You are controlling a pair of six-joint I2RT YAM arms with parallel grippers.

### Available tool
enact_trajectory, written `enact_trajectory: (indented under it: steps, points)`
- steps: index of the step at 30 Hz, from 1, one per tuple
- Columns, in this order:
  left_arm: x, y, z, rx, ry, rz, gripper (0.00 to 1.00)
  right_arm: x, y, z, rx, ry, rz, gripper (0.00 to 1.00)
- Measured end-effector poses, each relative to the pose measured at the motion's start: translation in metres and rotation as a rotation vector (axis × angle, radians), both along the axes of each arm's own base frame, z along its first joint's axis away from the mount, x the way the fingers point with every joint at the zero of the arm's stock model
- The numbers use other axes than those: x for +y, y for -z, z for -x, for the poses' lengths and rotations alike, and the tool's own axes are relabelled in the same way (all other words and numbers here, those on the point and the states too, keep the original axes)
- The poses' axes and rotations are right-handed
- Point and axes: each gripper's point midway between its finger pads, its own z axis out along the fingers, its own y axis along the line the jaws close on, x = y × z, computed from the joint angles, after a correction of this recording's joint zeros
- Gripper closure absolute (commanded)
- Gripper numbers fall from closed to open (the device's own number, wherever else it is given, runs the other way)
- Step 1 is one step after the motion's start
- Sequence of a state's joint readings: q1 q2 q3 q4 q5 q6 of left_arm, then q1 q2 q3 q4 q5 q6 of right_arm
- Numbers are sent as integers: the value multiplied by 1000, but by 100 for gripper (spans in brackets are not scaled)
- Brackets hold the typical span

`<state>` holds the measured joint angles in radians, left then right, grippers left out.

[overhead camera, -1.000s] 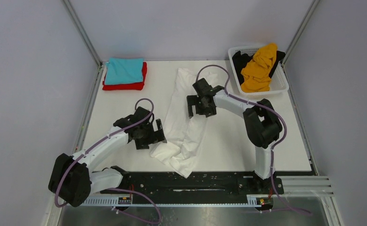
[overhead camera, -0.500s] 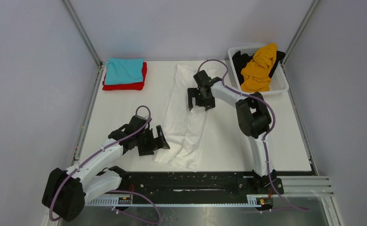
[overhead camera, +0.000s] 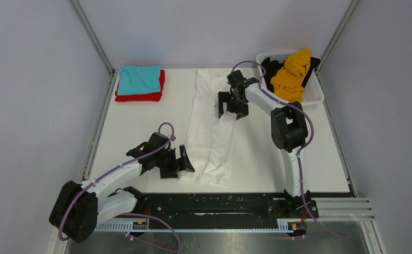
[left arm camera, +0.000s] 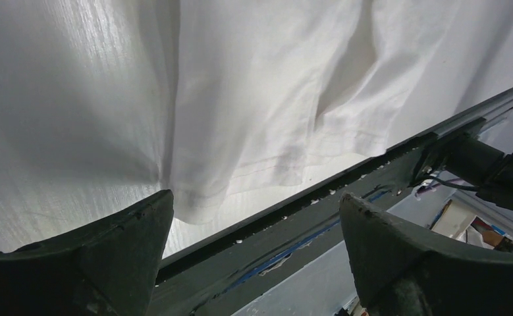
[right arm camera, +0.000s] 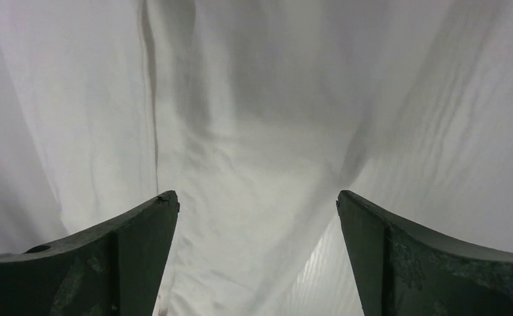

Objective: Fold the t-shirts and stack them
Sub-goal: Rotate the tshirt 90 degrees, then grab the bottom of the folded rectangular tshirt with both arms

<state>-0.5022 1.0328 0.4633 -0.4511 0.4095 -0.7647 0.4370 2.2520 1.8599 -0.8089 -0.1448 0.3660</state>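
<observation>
I counted five t-shirts, one basket and two arms on the table (overhead camera: 135, 127). The white t-shirt (overhead camera: 209, 132) lay as one long narrow strip down the middle, running from the far edge almost to the near edge. At the far left corner the teal t-shirt (overhead camera: 139, 78) sat folded on top of the folded red t-shirt (overhead camera: 140, 97). The white lattice basket (overhead camera: 314, 98) stood at the far right corner, with the orange-yellow t-shirt (overhead camera: 291, 74) heaped over the black t-shirt (overhead camera: 269, 69) inside it.

The left arm lay low, stretched from its base at the near left corner. The left gripper (overhead camera: 181, 168) pointed right at the near end of the white strip, just beside its left border. Its fingers (left arm camera: 108, 250) stood wide apart with nothing between them, and its wrist camera looked across the hem to the table's near edge.

The right arm reached far out, forearm angled left, with the right gripper (overhead camera: 231, 112) above the far part of the strip. Its fingers (right arm camera: 108, 257) were spread wide too, holding nothing. I could not tell whether either gripper touched the cloth.
</observation>
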Motion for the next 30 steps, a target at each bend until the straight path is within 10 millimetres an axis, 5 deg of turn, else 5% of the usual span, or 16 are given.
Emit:
enact_trajectory:
  steps: [6,10,19,30]
  points:
    - [3,21,9,69,3,-73,50,-11,-64,21,-158,-12,-55,0]
    - [7,31,9,88,-48,-132,59,-15,-94,54,-269,-19,-110,0]
    - [4,34,12,86,-111,-141,65,-9,-31,172,-131,-87,-104,1]
    - [0,36,21,110,-102,-149,69,3,-2,274,-26,-120,-198,13]
